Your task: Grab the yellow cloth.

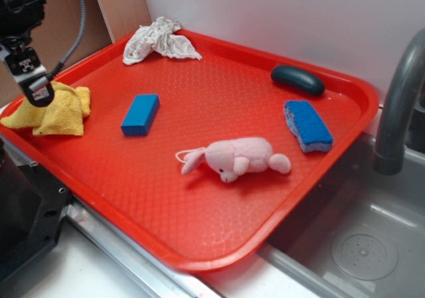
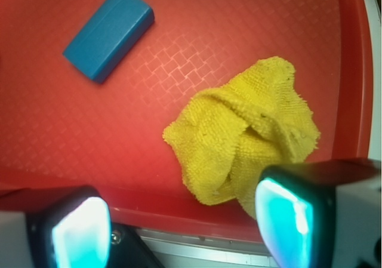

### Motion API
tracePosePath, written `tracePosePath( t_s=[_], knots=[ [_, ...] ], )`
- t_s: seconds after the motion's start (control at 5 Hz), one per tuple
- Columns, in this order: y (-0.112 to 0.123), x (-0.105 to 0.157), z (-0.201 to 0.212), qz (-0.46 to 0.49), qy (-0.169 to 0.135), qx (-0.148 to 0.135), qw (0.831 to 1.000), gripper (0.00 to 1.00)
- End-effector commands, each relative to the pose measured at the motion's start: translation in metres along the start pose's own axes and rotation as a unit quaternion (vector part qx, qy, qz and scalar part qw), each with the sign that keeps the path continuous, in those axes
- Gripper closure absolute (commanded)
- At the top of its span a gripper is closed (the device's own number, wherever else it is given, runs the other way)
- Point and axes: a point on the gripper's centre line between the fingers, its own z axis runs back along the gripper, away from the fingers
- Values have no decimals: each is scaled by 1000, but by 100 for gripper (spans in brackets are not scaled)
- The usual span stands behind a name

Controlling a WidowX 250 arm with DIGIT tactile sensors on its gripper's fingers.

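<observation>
Up Close: Gripper Poised Over the Yellow Cloth

Bunched and folded on itself, the yellow cloth (image 1: 50, 111) lies at the left corner of the red tray (image 1: 219, 241), partly draped over the rim. Just above it hangs the gripper (image 2: 179, 226), its jaws spread wide and empty; in the wrist view one fingertip (image 2: 285, 220) overlaps the cloth's edge. A blue block (image 1: 140, 114) lies near the cloth, apart from it. Farther off sit a white-grey rag (image 1: 159, 40), a pink plush toy (image 1: 236, 158), a blue sponge (image 1: 308, 125) and a dark oval object (image 1: 297, 79).
</observation>
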Motion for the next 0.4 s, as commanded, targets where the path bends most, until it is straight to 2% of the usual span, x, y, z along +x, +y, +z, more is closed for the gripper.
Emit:
tracePosePath(
  t_s=[0.0,0.2],
  knots=[
    [13,21,-35,-76,-12,48,996,0],
    [16,20,-56,-86,33,65,994,0]
  ],
)
